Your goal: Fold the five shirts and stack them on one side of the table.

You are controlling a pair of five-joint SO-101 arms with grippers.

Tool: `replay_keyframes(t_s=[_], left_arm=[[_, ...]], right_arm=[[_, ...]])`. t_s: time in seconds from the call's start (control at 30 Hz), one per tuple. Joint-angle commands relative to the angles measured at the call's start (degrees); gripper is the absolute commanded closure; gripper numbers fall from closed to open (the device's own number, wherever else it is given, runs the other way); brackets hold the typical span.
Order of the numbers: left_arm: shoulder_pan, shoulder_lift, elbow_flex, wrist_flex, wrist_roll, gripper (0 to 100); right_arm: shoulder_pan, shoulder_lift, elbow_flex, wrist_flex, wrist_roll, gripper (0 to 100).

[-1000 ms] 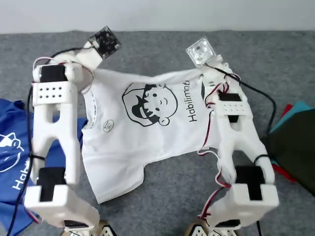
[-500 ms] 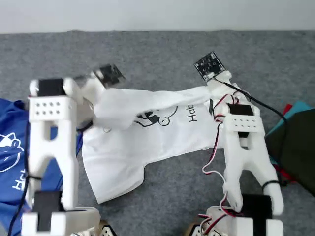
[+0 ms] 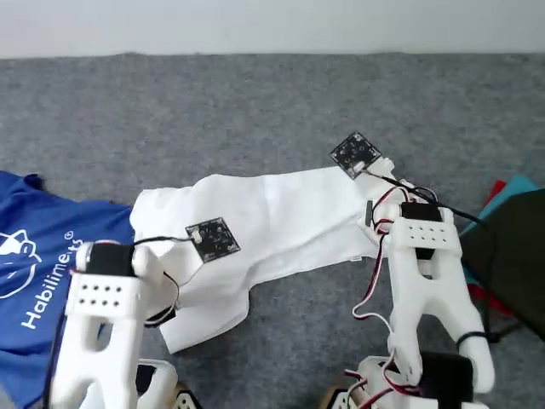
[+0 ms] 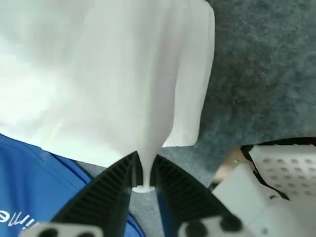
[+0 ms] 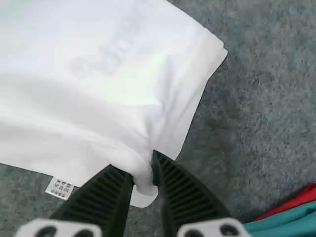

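Note:
A white shirt (image 3: 281,217) lies folded over on the grey table, its plain back side up, the print hidden. My left gripper (image 4: 144,178) is shut on a pinch of the white shirt (image 4: 108,84) near the shirt's left end, over its lower sleeve part. My right gripper (image 5: 142,180) is shut on the white shirt (image 5: 98,74) at its right edge, close to a small label (image 5: 60,188). A blue shirt (image 3: 38,264) with white print lies at the table's left side.
A dark cloth (image 3: 511,256) with red and teal cloths (image 3: 502,192) beneath it lies at the right edge. Grey table surface (image 3: 255,111) stretches open behind the white shirt. The left arm's base (image 4: 276,187) sits near the front edge.
Both grippers carried the shirt's far edge toward the front, folding it over so the printed face is now hidden. The left arm came much closer to the front.

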Motion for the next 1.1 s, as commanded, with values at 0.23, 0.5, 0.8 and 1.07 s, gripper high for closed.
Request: replay_keyframes(t_s=[0.23, 0.5, 0.8, 1.07], left_arm=[[0.44, -2.73, 2.15, -1.85, -1.14, 98], [0.09, -2.9, 2.07, -0.44, -4.84, 96], [0.26, -2.99, 1.8, -0.35, -4.84, 88], [-0.09, -3.08, -4.7, 2.11, -1.58, 88]], right_arm=[[2.51, -2.24, -0.09, -1.36, 1.49, 99.0], [4.88, -2.68, -0.09, -2.15, 1.58, 99.0], [6.64, -2.77, -0.09, -0.75, 3.08, 90.6], [9.45, -4.53, -1.23, 2.15, 5.01, 73.1]])
